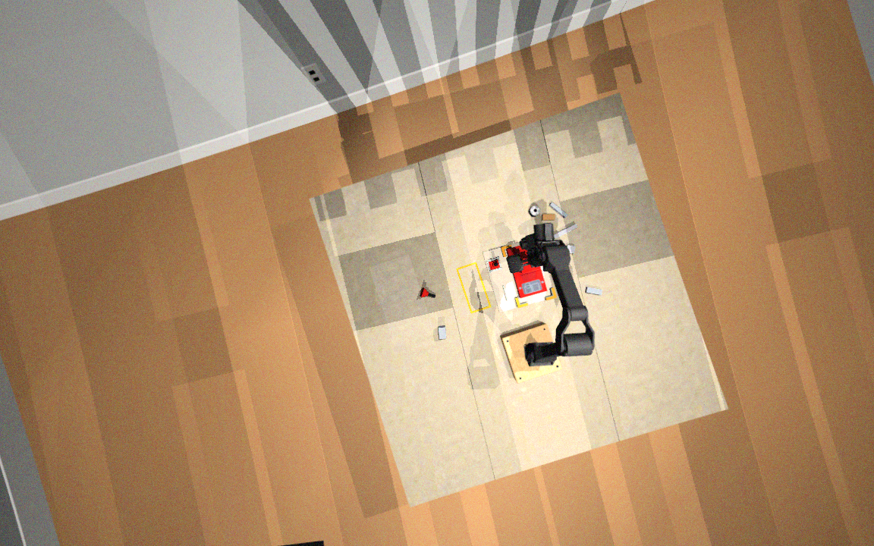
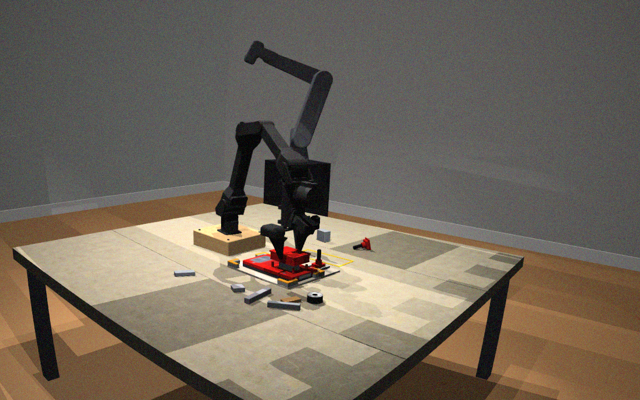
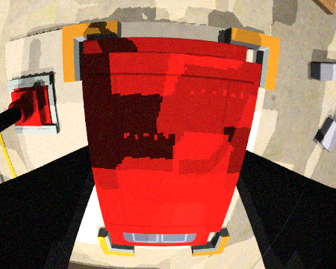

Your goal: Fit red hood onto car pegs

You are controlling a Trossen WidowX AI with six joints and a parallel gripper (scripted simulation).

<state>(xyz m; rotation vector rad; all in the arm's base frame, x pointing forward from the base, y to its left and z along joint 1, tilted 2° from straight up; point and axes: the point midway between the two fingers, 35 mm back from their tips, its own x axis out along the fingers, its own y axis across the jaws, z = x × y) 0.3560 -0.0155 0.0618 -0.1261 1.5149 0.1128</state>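
The table (image 2: 113, 258) carries a jig (image 2: 287, 282), wooden arm base (image 2: 213, 241), scattered grey blocks (image 2: 256, 295).

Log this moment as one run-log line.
phase: seating | gripper: shut on hood | hood: over car in jig, pegs hidden | release: not yet
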